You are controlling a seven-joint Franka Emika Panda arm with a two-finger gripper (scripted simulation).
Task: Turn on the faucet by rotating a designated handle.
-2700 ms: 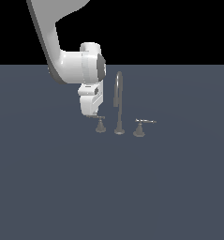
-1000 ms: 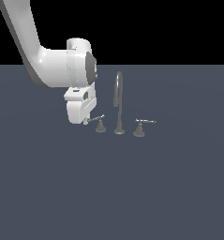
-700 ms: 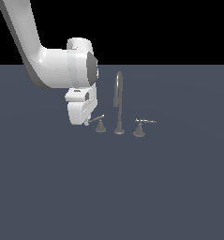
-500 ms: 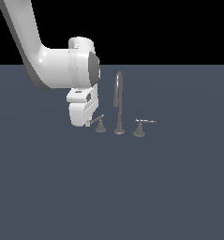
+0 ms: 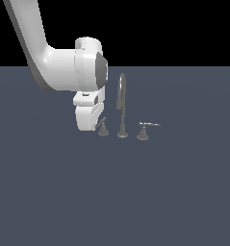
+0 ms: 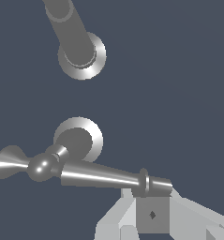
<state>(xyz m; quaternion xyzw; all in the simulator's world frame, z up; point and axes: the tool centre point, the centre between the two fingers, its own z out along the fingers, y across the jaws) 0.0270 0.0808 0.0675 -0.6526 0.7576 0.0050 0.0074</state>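
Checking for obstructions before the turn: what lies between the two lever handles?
In the exterior view, the gooseneck spout stands between the near handle by the gripper and the far handle; otherwise only bare floor.

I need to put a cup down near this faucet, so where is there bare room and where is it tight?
The grey floor in front of the faucet is bare, as is the stretch on the exterior view's right beyond the twin handle. It is crowded at the handle, where the gripper sits against its lever.
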